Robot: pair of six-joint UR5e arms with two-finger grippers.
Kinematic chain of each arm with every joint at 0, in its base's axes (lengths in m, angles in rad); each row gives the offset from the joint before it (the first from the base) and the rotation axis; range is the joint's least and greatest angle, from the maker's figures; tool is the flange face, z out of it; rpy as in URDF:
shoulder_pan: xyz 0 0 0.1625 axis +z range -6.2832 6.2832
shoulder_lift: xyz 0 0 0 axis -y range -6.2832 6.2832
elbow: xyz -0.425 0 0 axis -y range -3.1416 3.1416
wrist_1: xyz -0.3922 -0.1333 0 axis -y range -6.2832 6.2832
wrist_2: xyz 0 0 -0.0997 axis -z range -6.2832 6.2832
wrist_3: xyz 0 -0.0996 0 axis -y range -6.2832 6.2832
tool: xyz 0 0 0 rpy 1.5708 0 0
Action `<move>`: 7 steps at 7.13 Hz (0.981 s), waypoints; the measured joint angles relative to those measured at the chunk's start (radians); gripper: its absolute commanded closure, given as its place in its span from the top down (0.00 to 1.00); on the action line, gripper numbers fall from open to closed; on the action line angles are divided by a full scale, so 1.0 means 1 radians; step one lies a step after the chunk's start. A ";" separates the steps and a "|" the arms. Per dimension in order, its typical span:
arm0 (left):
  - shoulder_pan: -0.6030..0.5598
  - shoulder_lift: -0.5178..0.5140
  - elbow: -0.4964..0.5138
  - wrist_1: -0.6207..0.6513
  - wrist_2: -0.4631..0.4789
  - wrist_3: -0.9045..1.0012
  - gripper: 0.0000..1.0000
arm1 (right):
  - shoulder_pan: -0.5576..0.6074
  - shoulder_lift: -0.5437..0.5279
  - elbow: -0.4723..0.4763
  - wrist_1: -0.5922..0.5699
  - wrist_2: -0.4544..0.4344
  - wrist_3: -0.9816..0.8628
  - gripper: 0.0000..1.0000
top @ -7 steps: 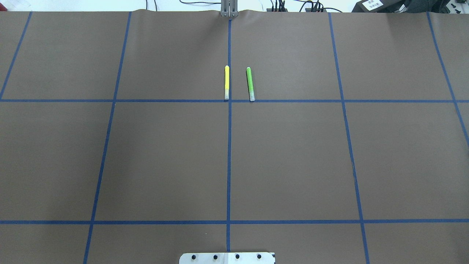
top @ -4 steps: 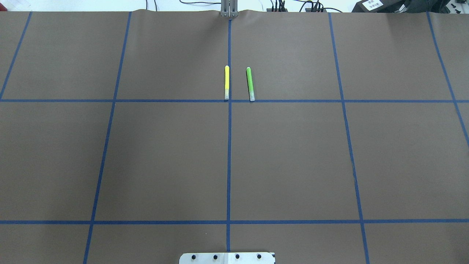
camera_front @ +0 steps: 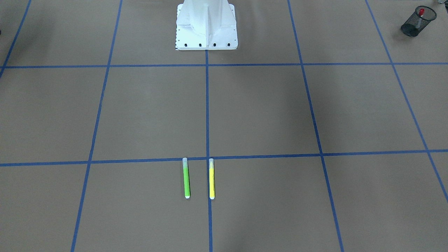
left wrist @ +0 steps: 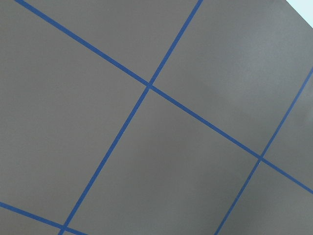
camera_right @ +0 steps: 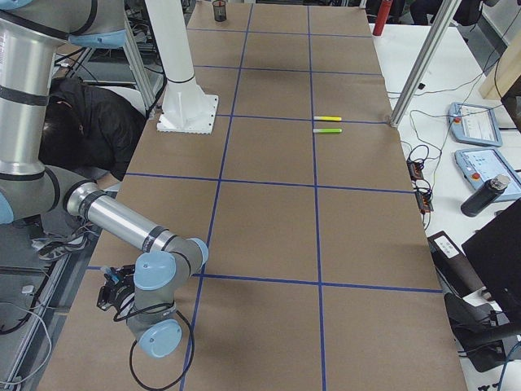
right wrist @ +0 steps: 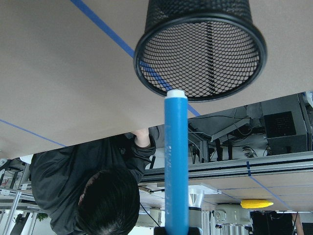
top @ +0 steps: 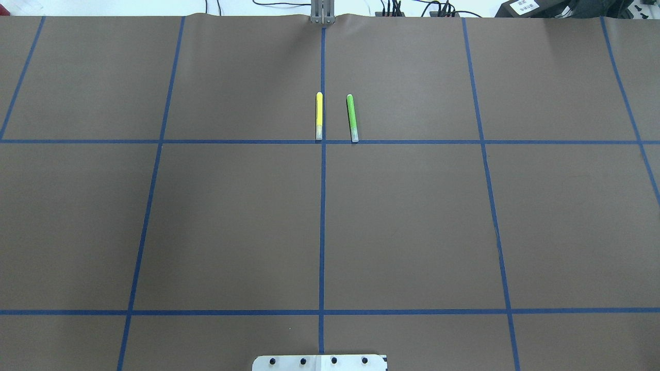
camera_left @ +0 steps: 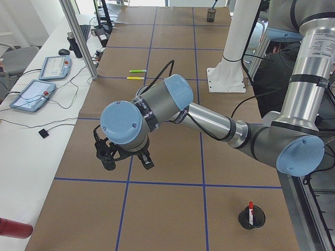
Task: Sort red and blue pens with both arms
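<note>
- The brown paper-covered table with its blue tape grid (top: 412, 221) looks the same in the overhead view as a second ago; no arm has entered it.
- The grey tubular left arm (camera_left: 209, 117) hangs over the table's left end. Its small black left gripper (camera_left: 121, 157) is wide open.
- The grey right arm (camera_right: 122, 220) has its right gripper (camera_right: 114, 292) clamped on the blue-barrelled pen (right wrist: 176, 161), whose white end sits at the rim of a black wire-mesh cup (right wrist: 200, 49).
- The white red-capped pen (camera_left: 250, 209) already stands in the other black mesh cup (camera_left: 259, 219).
- The slim yellow marker (top: 319, 116) and green marker (top: 352, 117) lie unmoved, side by side — probably only the blue drop remains.
</note>
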 measured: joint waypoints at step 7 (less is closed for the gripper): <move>0.000 0.003 -0.003 -0.001 -0.001 0.000 1.00 | -0.001 0.007 -0.135 0.131 0.037 0.003 0.43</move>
